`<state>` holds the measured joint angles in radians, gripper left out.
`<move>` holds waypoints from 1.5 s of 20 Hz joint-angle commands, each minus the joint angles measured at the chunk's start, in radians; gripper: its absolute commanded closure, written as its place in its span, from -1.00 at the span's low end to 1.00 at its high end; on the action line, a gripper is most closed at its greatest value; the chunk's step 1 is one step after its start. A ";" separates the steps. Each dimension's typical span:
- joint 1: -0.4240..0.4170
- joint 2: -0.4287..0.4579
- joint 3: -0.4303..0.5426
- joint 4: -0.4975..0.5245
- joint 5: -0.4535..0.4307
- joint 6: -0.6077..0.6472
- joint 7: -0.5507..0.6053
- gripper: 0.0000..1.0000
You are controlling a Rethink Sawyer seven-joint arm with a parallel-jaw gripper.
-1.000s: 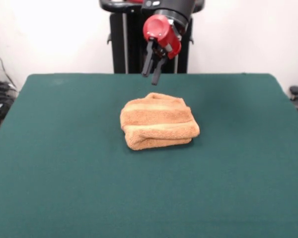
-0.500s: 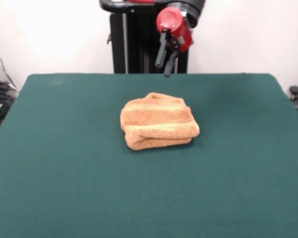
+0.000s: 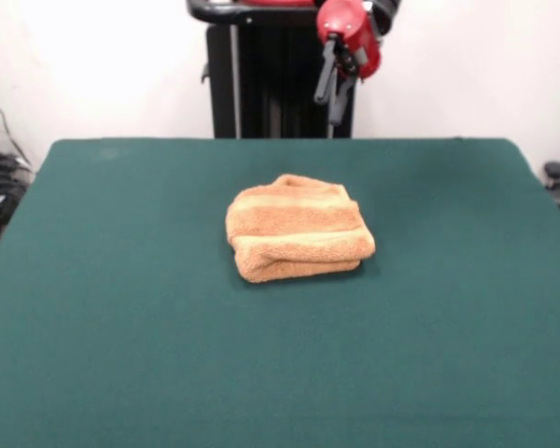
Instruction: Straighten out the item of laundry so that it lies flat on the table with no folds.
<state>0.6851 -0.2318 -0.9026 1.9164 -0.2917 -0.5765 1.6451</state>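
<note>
The table [image 3: 121, 355] is bare green cloth in the foreground. Beyond that, near its middle, lies the towel [image 3: 297, 240], folded over on itself into a thick bundle. A rolled fold runs along the near edge and paler bands cross the top layer. It is not flat; the task is judged barely begun.

To do the step well, the grasp should take only the loose top layer at a far corner or edge, not the whole bundle, then draw it away from the near fold so the layers peel apart rather than drag together.

Farthest back, the gripper [image 3: 334, 103] hangs high above the table's far edge, well apart from the towel. It holds nothing, and its dark fingers [image 3: 328, 82] stand slightly parted.

Against the earlier frames, the gripper has risen and shifted to the picture's right. The towel has not moved.
</note>
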 commanded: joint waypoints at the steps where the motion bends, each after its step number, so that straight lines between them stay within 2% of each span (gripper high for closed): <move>1: -0.001 0.048 0.068 0.065 0.085 -0.117 0.121 -1.00; 6: 0.020 0.085 0.048 0.086 0.157 -0.164 0.109 -1.00; 13: 0.031 0.100 0.053 0.063 0.187 -0.128 0.102 -1.00; 22: 0.081 0.170 0.067 0.013 0.314 -0.077 0.096 -1.00; 30: 0.111 0.205 0.063 -0.010 0.376 -0.049 0.087 -1.00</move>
<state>0.7639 -0.0647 -0.9203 1.9892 -0.0135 -0.6653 1.6451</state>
